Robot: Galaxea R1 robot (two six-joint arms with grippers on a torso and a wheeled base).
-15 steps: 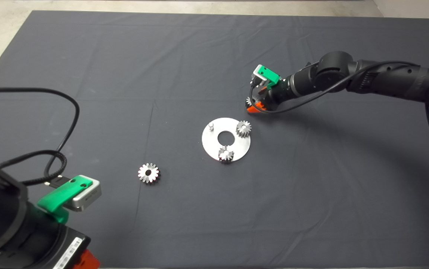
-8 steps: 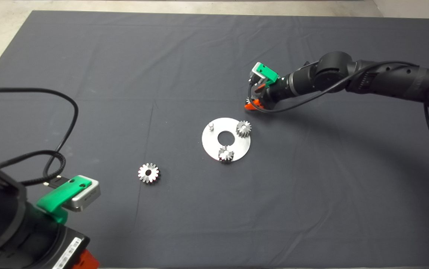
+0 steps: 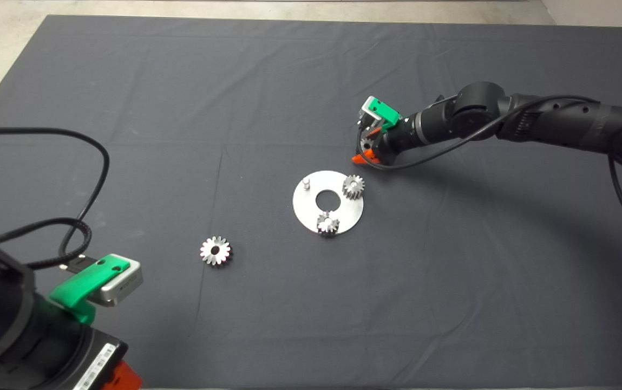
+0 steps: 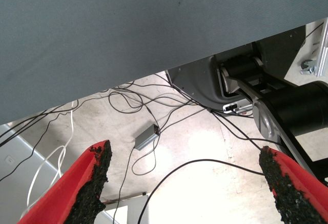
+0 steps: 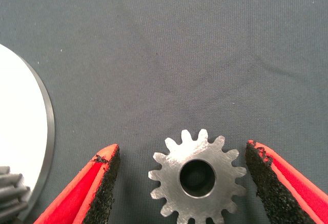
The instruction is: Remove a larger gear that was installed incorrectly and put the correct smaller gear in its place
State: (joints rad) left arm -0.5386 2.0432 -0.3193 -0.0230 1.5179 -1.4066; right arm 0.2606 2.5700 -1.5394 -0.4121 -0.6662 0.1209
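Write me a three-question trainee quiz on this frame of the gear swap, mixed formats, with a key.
1. True or false: the larger gear sits on the round plate.
2. How many gears sit on the plate? A) one B) two C) three
3. Fill in: the right gripper has its fingers open on either side of the ____ gear, which lies on the mat.

Key: 1. False, it lies on the mat, apart from the plate. 2. B; one peg is bare. 3. smaller. The left gripper waits, open, off the mat's edge.
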